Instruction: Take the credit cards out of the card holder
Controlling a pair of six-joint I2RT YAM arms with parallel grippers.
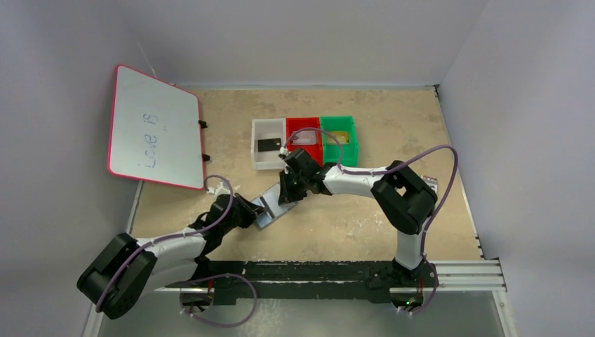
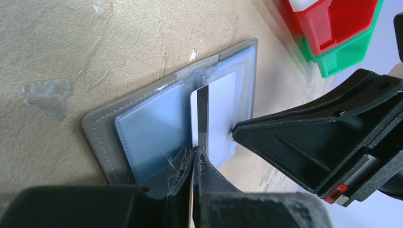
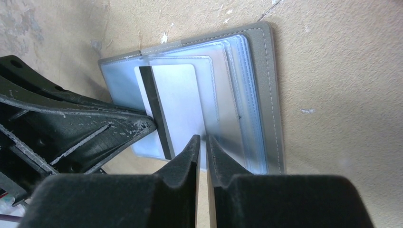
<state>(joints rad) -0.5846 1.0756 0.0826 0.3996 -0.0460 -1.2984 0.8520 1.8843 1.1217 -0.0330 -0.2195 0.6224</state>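
Okay, the card holder (image 3: 273, 95) lies open and flat on the table (image 3: 342, 71) between your two arms, on the near side of the white tray (image 1: 255, 144), red tray (image 1: 304, 120) and green tray (image 1: 353, 140). The black card (image 1: 269, 144) sits in the white one and a gold-yellow card (image 1: 342, 135) in the green. The silvery-grey card (image 3: 178, 104) is in the holder and looks partway out of its clear pocket, with a black stripe down one long edge. Key relation: its long axis runs straight away from your right gripper (image 3: 202, 142), whose tips sit at the card's long edge opposite the stripe, so I judge a sideways pull toward the stripe side, by the left gripper, should slide it free. The right jaws are nearly together, just a thin slit, and look pinched on that long edge, though the contact itself is hidden. Your left gripper (image 2: 192, 156) is fully closed at the stripe-side edge by the near end; can't tell if it pinches card, sleeve, or only presses. Both are at the card, but the left is better placed to pull it out. Materials: the card is thin, rigid and glossy. The pockets are shiny bluish film, stacked, likely floppy. The cover is matte grey with pale stitching, the table rough tan and chipped.
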